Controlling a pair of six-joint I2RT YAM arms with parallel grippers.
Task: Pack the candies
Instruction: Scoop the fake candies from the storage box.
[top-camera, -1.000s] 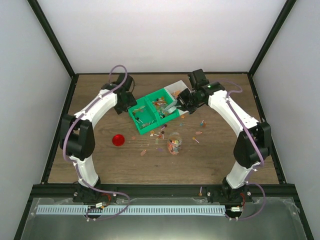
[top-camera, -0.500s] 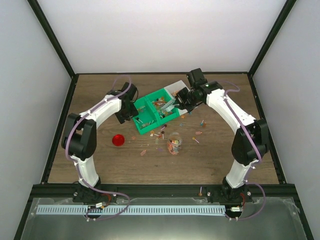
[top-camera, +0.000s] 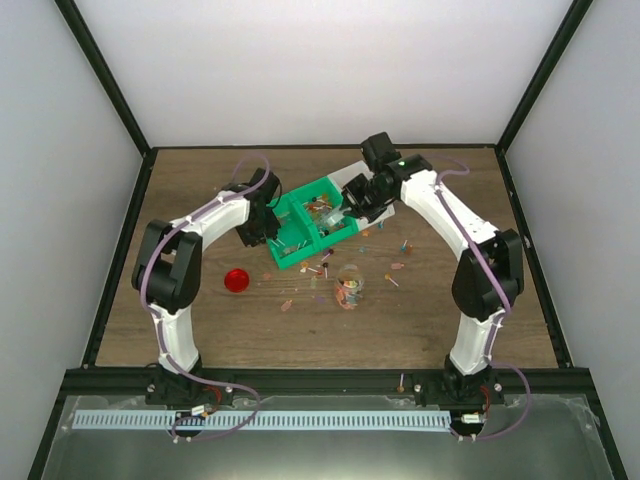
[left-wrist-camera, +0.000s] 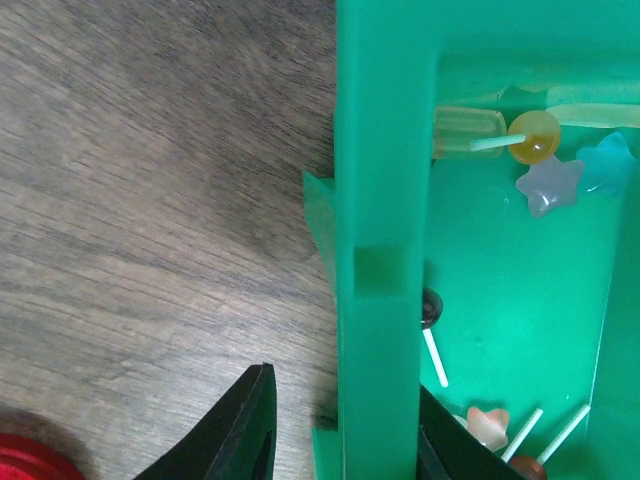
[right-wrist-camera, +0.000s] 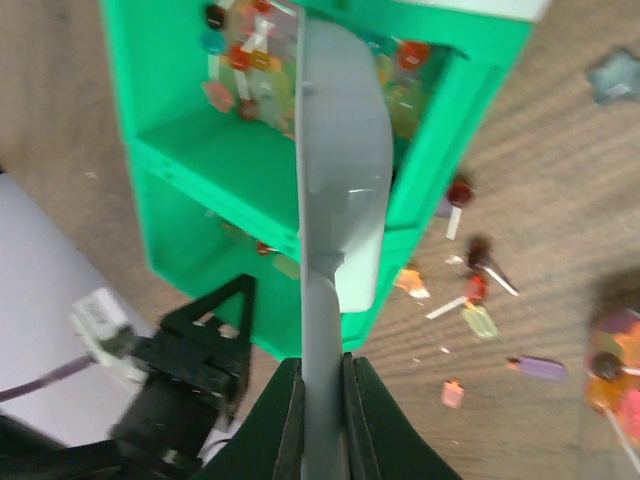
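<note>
The candies lie partly in a green two-compartment bin (top-camera: 281, 252), partly scattered on the table (top-camera: 322, 268), and some fill a small clear jar (top-camera: 349, 289). My left gripper (top-camera: 268, 232) straddles the bin's left wall (left-wrist-camera: 380, 200), open. The inner finger (left-wrist-camera: 455, 445) touches the wall and the outer finger (left-wrist-camera: 235, 430) stands a gap away. Inside that compartment I see lollipops and star candies (left-wrist-camera: 548, 185). My right gripper (right-wrist-camera: 322, 400) is shut on the handle of the pale scoop (right-wrist-camera: 345, 180), whose head hangs over the bin's right compartment (right-wrist-camera: 250, 150).
A round red lid (top-camera: 236, 280) lies on the wood left of the jar. A white sheet (top-camera: 352, 177) lies at the bin's right end. Loose candies (right-wrist-camera: 470, 290) dot the table between the bin and the jar (right-wrist-camera: 615, 370). Black frame rails border the table.
My left gripper has moved right onto the bin's left wall and its jaws have narrowed. My right arm has kept the scoop over the bin.
</note>
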